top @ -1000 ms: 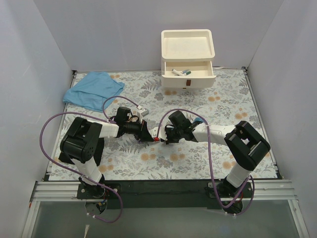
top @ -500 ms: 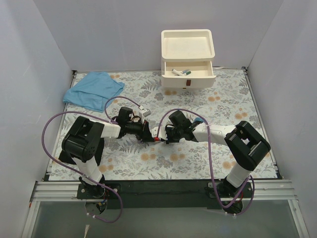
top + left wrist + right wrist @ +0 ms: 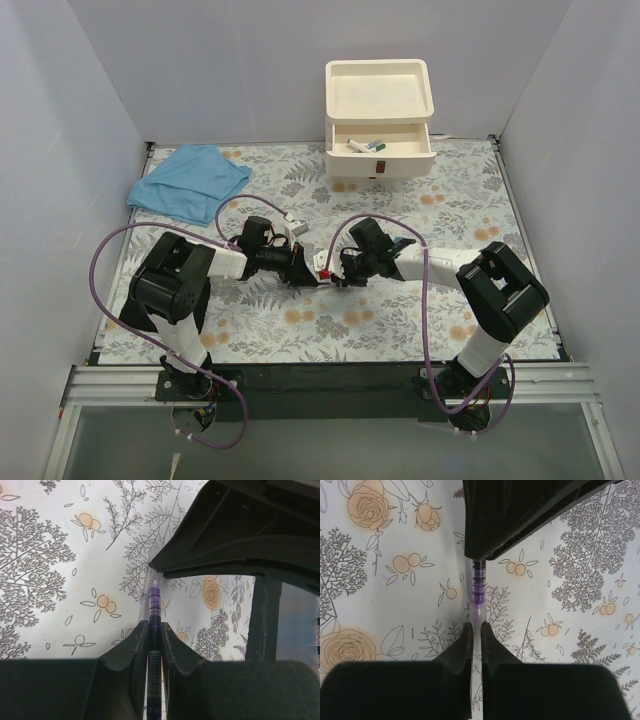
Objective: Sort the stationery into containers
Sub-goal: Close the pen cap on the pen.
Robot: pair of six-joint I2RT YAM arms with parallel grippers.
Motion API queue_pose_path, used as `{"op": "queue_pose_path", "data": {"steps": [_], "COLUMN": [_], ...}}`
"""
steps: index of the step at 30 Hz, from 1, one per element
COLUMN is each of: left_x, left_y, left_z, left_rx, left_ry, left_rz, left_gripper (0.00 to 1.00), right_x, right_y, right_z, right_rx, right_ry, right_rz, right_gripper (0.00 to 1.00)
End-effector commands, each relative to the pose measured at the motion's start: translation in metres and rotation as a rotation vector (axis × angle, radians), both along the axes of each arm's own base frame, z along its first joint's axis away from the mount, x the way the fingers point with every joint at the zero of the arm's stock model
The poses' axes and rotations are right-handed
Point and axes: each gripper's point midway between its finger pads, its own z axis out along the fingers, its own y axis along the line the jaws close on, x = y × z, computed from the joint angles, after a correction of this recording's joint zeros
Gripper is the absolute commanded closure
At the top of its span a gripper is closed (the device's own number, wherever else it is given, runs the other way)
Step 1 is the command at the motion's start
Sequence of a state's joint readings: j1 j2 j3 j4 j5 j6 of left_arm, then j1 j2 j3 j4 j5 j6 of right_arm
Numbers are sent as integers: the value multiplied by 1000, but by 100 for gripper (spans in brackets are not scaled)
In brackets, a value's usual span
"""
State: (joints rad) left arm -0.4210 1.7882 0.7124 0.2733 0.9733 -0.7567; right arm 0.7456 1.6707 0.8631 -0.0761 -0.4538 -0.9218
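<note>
My left gripper (image 3: 304, 272) (image 3: 154, 625) is shut on a thin dark pen (image 3: 154, 605) with a purple tip and a barcode label. The pen points at my right gripper (image 3: 336, 275) (image 3: 476, 626), which is shut on the clear end over that purple tip (image 3: 477, 587). The two grippers meet nose to nose just above the mat at its centre. A small red and white spot (image 3: 322, 272) shows between them. The cream drawer unit (image 3: 380, 165) stands at the far edge with its top drawer (image 3: 382, 152) open. Capped pens (image 3: 365, 146) lie in the drawer.
A light-blue cloth (image 3: 190, 180) lies at the far left of the floral mat (image 3: 450, 200). The unit's shallow tray top (image 3: 380, 72) is above the open drawer. White walls close in the left, right and back. Purple cables loop over both arms.
Both grippers, still joined on the pen, have shifted slightly right and away from the bases. The right wrist has swung a little farther back.
</note>
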Motion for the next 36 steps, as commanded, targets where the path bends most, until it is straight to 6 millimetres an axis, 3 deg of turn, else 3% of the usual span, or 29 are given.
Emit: {"op": "queue_pose_path", "data": {"steps": [1, 10, 20, 29, 36], "left_x": [-10, -19, -20, -20, -21], "left_y": [-8, -9, -8, -7, -7], "left_z": [11, 14, 11, 5, 0], "left_rx": [-82, -141, -127, -89, -81], "left_ry": [-37, -34, -4, 21, 33], "left_rz": [-71, -74, -68, -100, -103], "left_gripper": [100, 100, 100, 100, 100], "right_x": [-25, -33, -23, -6, -8], "right_y": [8, 10, 5, -1, -1], "right_z": [16, 16, 10, 8, 11], "right_rx": [65, 88, 93, 61, 73], "right_ry": [156, 260, 299, 202, 188], "right_rz": [60, 9, -96, -122, -93], "right_gripper": [99, 99, 99, 99, 99]}}
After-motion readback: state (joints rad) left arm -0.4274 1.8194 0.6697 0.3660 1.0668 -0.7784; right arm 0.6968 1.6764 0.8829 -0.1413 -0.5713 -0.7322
